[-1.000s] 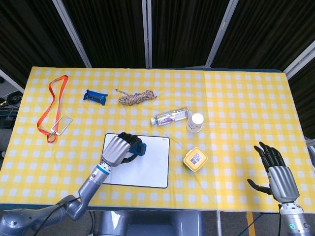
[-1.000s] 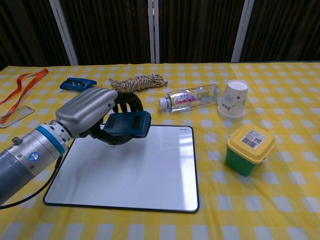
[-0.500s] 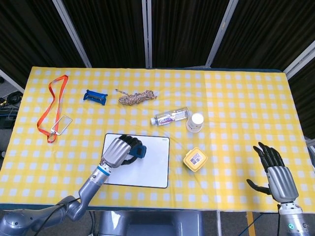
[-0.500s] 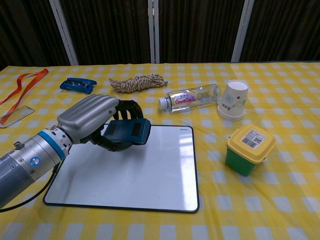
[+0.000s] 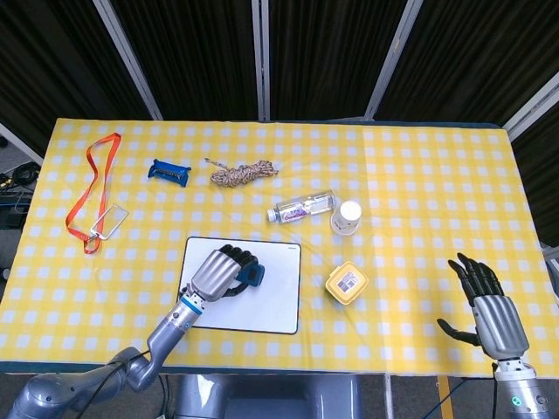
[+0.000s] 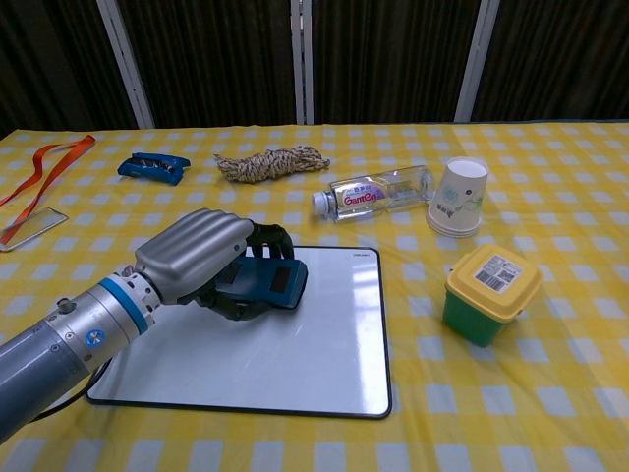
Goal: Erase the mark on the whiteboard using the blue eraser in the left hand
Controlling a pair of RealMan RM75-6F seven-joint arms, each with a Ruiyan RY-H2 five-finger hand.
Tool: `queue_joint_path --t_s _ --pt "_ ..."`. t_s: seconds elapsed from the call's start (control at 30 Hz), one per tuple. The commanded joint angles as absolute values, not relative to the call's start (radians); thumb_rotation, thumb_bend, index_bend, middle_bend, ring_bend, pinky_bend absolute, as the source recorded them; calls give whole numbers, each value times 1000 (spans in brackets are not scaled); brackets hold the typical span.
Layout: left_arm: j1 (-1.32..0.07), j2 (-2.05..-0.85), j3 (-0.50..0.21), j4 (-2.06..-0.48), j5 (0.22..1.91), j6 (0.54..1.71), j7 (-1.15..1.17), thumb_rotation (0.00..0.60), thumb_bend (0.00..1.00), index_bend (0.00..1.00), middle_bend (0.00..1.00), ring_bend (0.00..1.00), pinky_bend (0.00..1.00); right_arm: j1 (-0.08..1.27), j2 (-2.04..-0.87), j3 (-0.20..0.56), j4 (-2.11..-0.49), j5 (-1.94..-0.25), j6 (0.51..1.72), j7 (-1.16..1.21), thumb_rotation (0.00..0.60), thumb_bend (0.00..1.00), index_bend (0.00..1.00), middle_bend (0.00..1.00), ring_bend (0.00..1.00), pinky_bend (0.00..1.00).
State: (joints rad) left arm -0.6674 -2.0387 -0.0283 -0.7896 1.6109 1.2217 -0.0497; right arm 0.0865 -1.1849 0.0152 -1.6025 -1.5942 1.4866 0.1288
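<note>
plastic bottle (image 6: 375, 193), lying on its side on the counter (image 6: 550, 393), red label lettering too small to read surely. yellow-lidded green tub (image 6: 489, 293), barcode sticker on lid. paper cup (image 6: 458, 197), upside down, faint print. blue eraser (image 6: 267, 282) gripped in left robot hand (image 6: 201, 258), over upper middle of whiteboard (image 6: 295, 364). right robot hand (image 5: 489, 301) empty, fingers spread, near counter's right front corner.

A yellow checked tablecloth (image 5: 419, 175) covers the table before black curtains (image 5: 323, 52) with pale uprights.
</note>
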Motion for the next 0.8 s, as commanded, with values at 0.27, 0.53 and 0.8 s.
queue_joint_path --t_s 0.27,0.53,0.8 --pt "-640 -2020 -17 -721 1604 1239 -100 600 614 767 567 525 493 86 -1193 8 -1602 -1603 1486 110 600 72 11 0 0 0" --pt "-592 -1947 1 -705 1608 1294 -159 600 614 767 566 525 493 84 -1194 9 -1604 -1605 1492 106 600 71 11 0 0 0" --pt "-548 -1790 -47 -876 1594 1431 -284 600 614 767 567 525 493 82 -1195 7 -1606 -1610 1497 98 600 71 11 0 0 0"
